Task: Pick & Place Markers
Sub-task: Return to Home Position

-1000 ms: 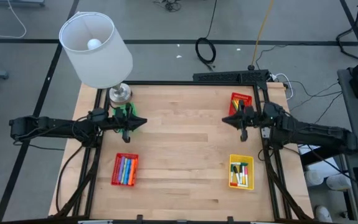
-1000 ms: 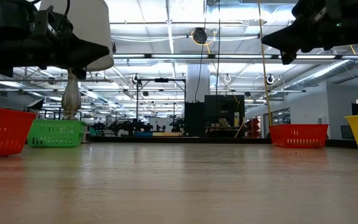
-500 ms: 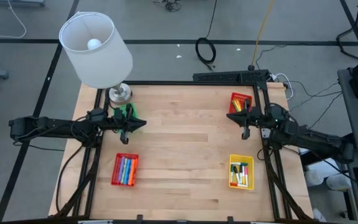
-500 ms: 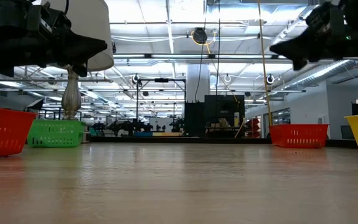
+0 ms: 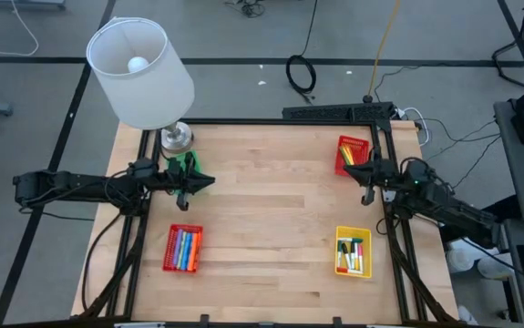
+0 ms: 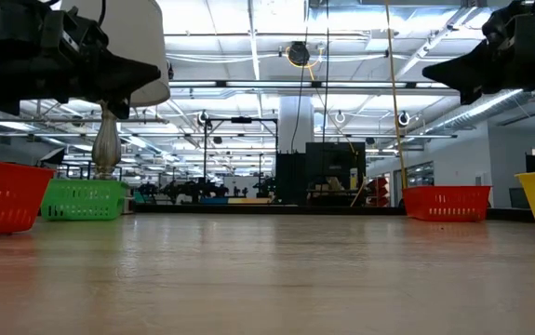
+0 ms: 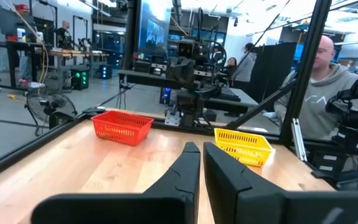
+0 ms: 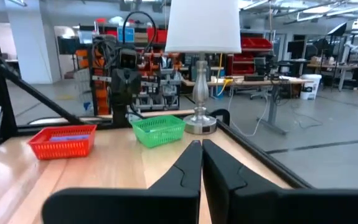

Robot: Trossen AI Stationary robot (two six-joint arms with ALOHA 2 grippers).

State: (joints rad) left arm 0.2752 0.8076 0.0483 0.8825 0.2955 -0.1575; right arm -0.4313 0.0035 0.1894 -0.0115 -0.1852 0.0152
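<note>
Markers lie in three baskets. Blue, orange and green ones fill the red basket point(image 5: 183, 248) at the near left. Yellow, green and red ones lie in the yellow basket point(image 5: 353, 252) at the near right. A few lie in the far-right red basket point(image 5: 353, 150). My left gripper point(image 5: 209, 180) hangs shut and holds nothing above the table's left side, beside the green basket point(image 5: 185, 164). My right gripper point(image 5: 347, 169) hangs shut and holds nothing near the right edge, just on the near side of the far-right red basket. Both point level toward the table's middle.
A lamp with a white shade point(image 5: 141, 73) stands on its metal foot point(image 5: 175, 137) at the far left corner. A black frame point(image 5: 334, 114) borders the table. A person point(image 7: 319, 87) sits beyond the right edge. Bare wood point(image 5: 271, 210) lies between the baskets.
My right gripper has drawn back toward the table's right edge and sunk a little, still shut with nothing in it.
</note>
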